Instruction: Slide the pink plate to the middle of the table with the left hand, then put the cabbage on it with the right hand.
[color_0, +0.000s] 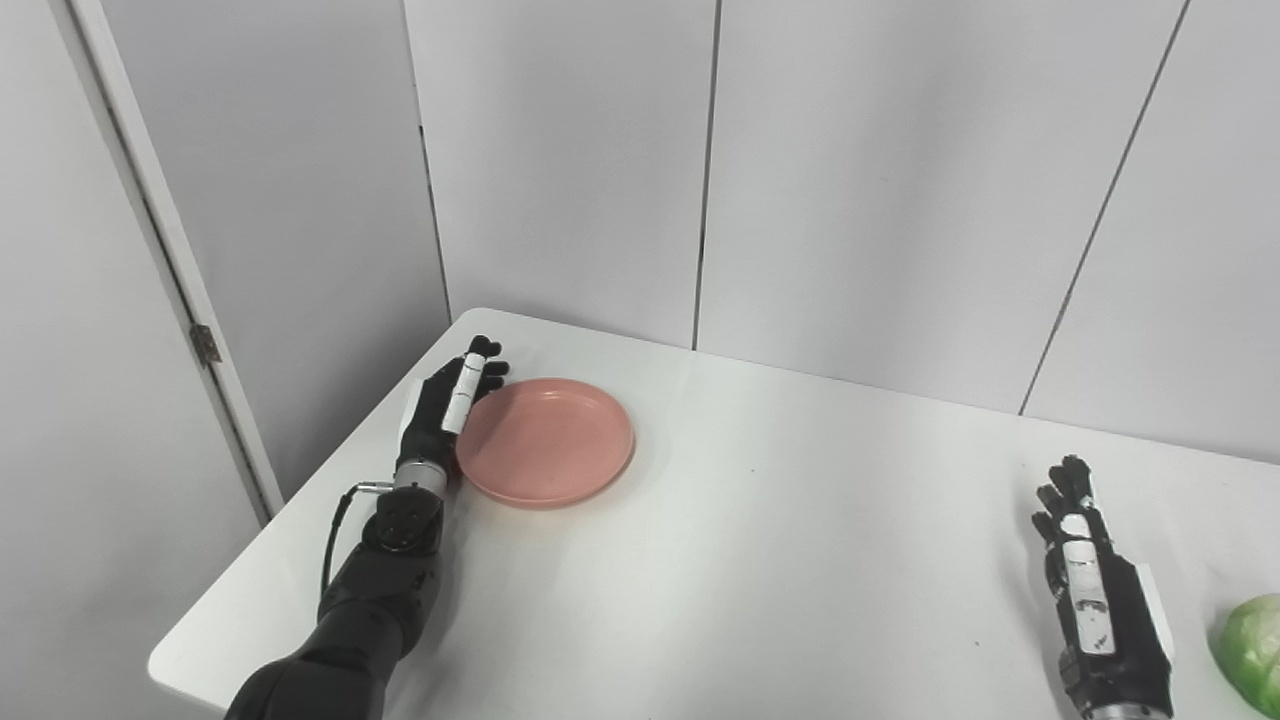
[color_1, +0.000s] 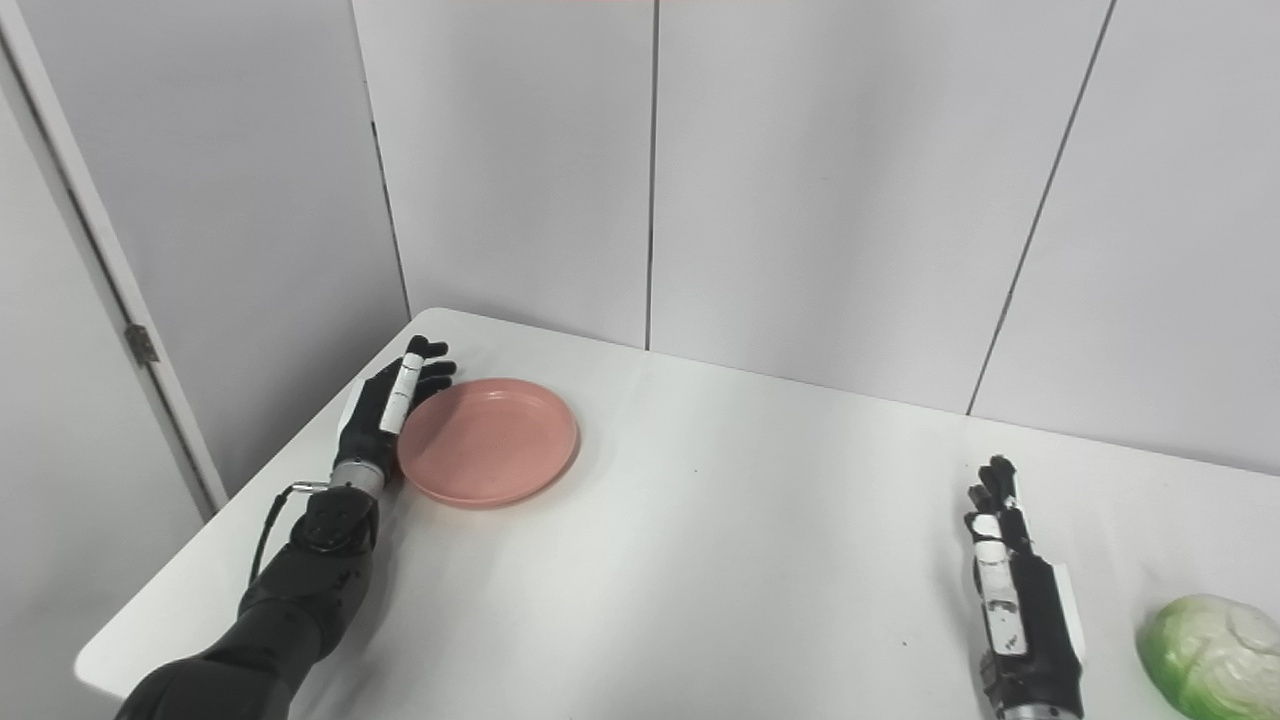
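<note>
A humanoid robot's left hand (color_0: 452, 405) rests edge-on against the left rim of the pink plate (color_0: 546, 440), fingers stretched flat and holding nothing, on a white table (color_0: 760, 540) backed by grey wall panels. The plate lies at the far left of the table, near the corner, well short of the middle, so the slide looks to be barely under way at most. The right hand (color_1: 1018, 600) lies right of the middle of the table with its fingers extended and close together, empty, just beside the cabbage (color_1: 1210, 655), which sits at the near right and appears untouched. By this showing both parts of the job remain: the plate must be pushed rightward to the centre, and only then can the cabbage be picked up and set on it.
</note>
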